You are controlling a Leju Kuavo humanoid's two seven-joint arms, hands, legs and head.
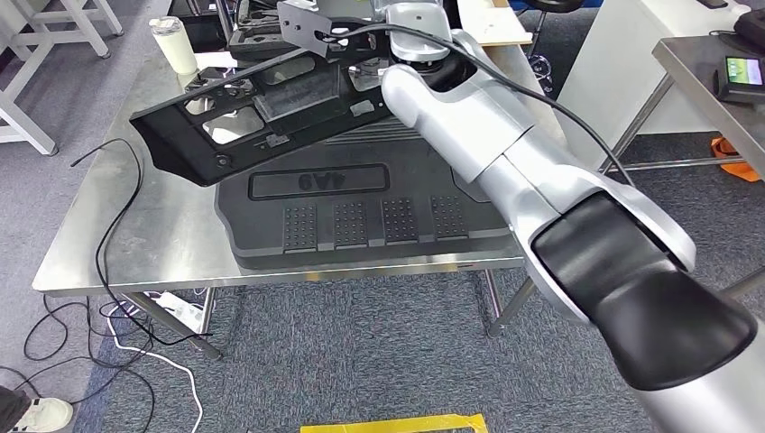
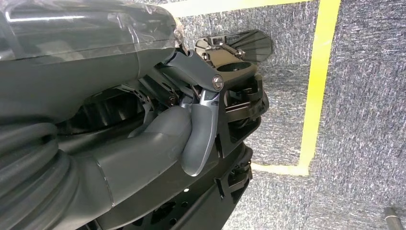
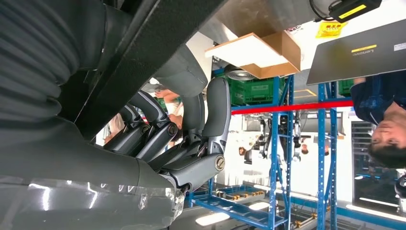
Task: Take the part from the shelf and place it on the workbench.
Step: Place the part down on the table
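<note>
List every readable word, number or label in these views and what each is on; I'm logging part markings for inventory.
"4A9", seen upside down, moulded in a raised frame on the black tray on the steel workbench.
"Lenovo", on a yellow stripe on the grey laptop lid.
Yellow tag near the laptop: print too small to read.
Small device screen on the side table: too blurred to read.

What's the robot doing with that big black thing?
The robot's right hand holds a flat black plastic part, tilted above a steel workbench. A bigger black panel already lies on the bench underneath it. The held part is not set down yet. The left hand hangs low over grey carpet with yellow tape, holding nothing.
</note>
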